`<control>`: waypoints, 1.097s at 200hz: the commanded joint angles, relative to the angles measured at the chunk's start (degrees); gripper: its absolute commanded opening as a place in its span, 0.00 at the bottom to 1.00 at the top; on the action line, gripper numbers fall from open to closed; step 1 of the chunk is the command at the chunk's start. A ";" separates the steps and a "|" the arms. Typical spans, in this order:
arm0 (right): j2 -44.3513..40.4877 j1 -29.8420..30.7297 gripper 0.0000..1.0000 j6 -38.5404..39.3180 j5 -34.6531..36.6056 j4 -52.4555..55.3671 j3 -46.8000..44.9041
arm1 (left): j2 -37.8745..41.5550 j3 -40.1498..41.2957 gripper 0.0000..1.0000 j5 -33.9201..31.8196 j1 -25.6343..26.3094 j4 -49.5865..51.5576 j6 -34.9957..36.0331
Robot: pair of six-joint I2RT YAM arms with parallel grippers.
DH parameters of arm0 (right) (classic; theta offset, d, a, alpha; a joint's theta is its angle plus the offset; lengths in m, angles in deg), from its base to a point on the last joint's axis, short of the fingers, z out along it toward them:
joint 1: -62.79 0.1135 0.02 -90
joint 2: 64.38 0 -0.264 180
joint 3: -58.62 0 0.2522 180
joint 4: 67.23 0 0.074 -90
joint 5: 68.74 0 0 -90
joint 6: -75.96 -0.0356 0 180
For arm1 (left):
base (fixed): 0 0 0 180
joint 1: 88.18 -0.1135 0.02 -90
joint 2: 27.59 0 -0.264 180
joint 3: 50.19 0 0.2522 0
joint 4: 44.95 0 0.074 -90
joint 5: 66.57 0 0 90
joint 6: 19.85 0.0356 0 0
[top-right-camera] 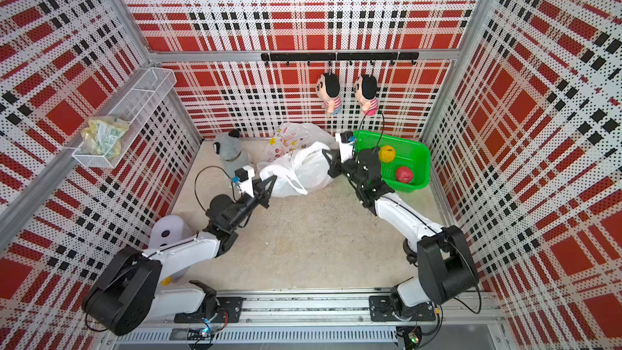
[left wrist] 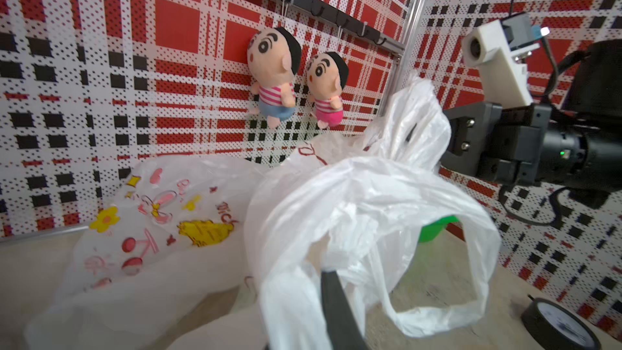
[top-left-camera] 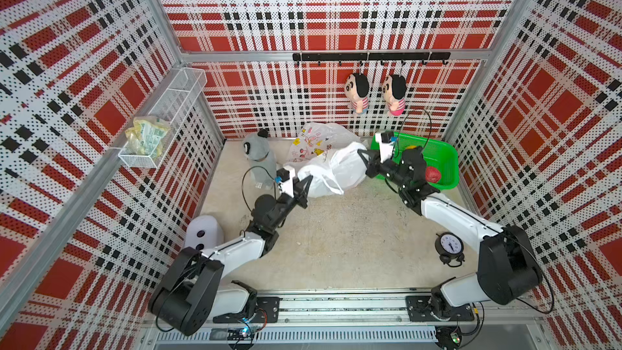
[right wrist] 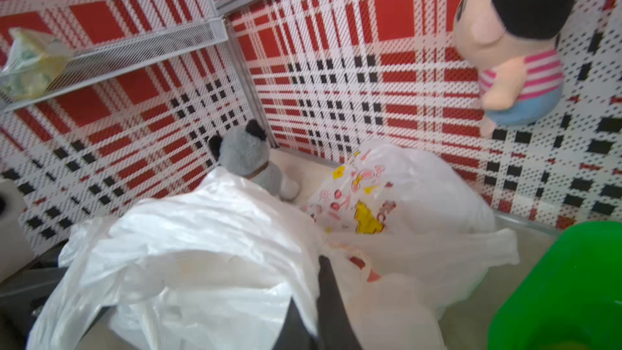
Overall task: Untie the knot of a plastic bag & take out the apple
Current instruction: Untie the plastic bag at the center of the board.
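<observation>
Above the pale table (top-left-camera: pixel 336 247), in both top views, the white plastic bag (top-left-camera: pixel 336 170) is held up in the air near the back wall, stretched between the two arms. The left gripper (top-left-camera: pixel 309 180) meets the bag's end nearer the grey plush toy (top-left-camera: pixel 257 149). The right gripper (top-left-camera: pixel 361 154) meets the end beside the green basket (top-left-camera: pixel 449 159). Both have their tips in the plastic. A printed bag (top-left-camera: pixel 313 143) sits just behind the white one, two dolls (top-left-camera: pixel 358 92) hang on the back wall above, and an alarm clock (top-left-camera: pixel 449 247) stands by the right arm. A top view shows a yellow round thing (top-right-camera: pixel 386 153) and a red round thing (top-right-camera: pixel 404 174) inside the basket. The left wrist view looks along the white bag to its knot (left wrist: pixel 373 166), which is tied, with one twisted ear standing above it and a handle loop hanging open toward the camera. One dark finger (left wrist: pixel 336 308) shows at the edge, film draped tight against it and covering its partner, and the left fingers are just starting to open. What the bag holds does not show through. The right wrist view shows that gripper's two dark fingers (right wrist: pixel 328 291) pressed together with the bag's crumpled edge caught between them, and the printed bag and the plush toy lie beyond.
</observation>
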 commanded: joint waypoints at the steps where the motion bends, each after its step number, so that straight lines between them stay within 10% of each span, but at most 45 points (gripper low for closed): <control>1: -1.17 0.74 0.00 0.49 -6.03 -11.83 -12.70 | 0.40 9.25 0.38 -7.19 4.98 -8.65 -0.19; 39: -5.99 2.57 0.02 -1.42 -5.86 -15.94 -28.58 | 4.16 20.62 0.74 -8.93 9.40 -14.57 -6.84; 46: -8.28 2.95 0.04 -1.93 -4.12 -14.64 -30.81 | 6.59 21.78 1.00 -9.30 10.05 -13.37 -7.23; 70: -16.11 4.16 0.40 -5.30 4.98 -3.60 -34.12 | 18.24 21.96 0.98 -14.20 13.24 -1.45 -6.65; 114: -31.48 5.52 0.50 -5.02 12.17 16.21 -31.68 | 34.88 18.61 0.98 -24.22 17.03 20.46 -2.32; 160: -35.60 11.52 0.66 1.70 17.19 24.61 -22.09 | 23.68 9.45 0.98 -23.67 17.11 27.23 0.40; 219: -13.63 21.94 0.71 4.82 23.72 26.67 -9.95 | 13.58 -0.63 0.98 -19.89 17.60 31.60 5.97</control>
